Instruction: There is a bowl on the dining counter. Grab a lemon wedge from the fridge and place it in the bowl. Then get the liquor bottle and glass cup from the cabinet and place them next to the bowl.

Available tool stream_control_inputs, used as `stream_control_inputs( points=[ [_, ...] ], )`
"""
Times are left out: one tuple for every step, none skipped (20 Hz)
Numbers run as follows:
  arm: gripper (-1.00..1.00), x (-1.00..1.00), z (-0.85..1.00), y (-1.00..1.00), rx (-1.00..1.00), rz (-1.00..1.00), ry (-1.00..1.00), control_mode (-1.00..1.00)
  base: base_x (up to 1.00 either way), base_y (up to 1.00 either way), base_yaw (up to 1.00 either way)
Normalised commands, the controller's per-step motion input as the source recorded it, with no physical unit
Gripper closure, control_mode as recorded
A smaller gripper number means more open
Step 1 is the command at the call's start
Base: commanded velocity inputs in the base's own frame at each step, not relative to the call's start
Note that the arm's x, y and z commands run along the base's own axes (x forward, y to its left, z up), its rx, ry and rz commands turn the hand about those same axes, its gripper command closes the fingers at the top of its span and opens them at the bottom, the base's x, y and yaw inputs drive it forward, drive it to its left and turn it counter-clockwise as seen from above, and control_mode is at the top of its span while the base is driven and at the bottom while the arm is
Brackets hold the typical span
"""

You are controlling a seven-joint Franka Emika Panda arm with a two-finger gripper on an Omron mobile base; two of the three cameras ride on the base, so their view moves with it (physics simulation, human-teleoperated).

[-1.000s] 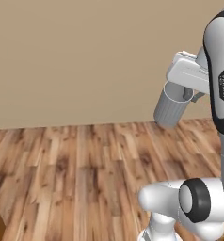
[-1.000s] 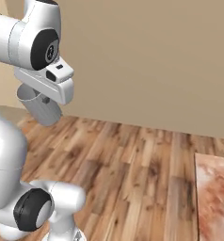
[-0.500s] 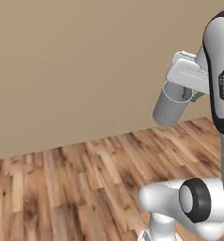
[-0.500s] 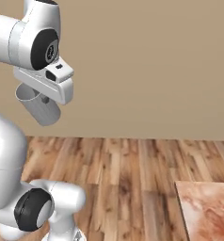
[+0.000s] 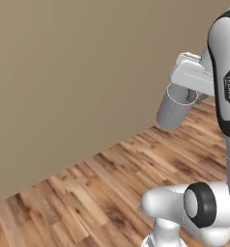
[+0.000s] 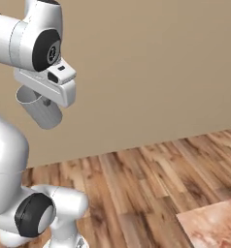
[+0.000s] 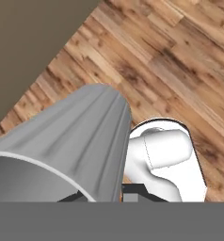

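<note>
My gripper is shut on the rim of the glass cup, a plain grey tumbler that hangs tilted below the hand, high above the floor. From the other side, the glass cup sits under the white hand, with the gripper clamped on its rim. In the hand view the glass cup lies close along the lower left. A corner of the dining counter, with its marbled reddish top, shows at the bottom right. The bowl, lemon wedge, fridge, liquor bottle and cabinet are out of view.
A plain tan wall stands ahead, above a wooden plank floor. The same wooden floor lies below the hand.
The whole picture has shifted, so the base is moving: the wall and floor line tilt and the counter corner slides. The arm keeps its pose with the cup held.
</note>
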Motion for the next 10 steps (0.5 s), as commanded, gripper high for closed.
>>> stream_control_inputs(
  points=[
    [1.00,0.00,0.00,0.00,0.00,0.00,0.00,1.00,0.74,0.32,-0.60],
    [1.00,0.00,0.00,0.00,0.00,0.00,0.00,1.00,0.74,0.32,-0.60],
    [1.00,0.00,0.00,0.00,0.00,0.00,0.00,1.00,0.71,0.34,-0.60],
    [1.00,0.00,0.00,0.00,0.00,0.00,0.00,1.00,0.71,0.35,-0.61],
    [1.00,0.00,0.00,0.00,0.00,0.00,0.00,1.00,0.68,0.35,-0.61],
    [1.00,0.00,0.00,0.00,0.00,0.00,0.00,1.00,0.65,0.36,-0.62],
    [1.00,0.00,0.00,0.00,0.00,0.00,0.00,1.00,0.65,0.36,-0.62],
    [1.00,0.00,0.00,0.00,0.00,0.00,0.00,1.00,0.64,0.36,-0.63],
    [1.00,0.00,0.00,0.00,0.00,0.00,0.00,1.00,0.64,0.36,-0.63],
    [1.00,0.00,0.00,0.00,0.00,0.00,0.00,1.00,0.63,0.36,-0.63]
  ],
)
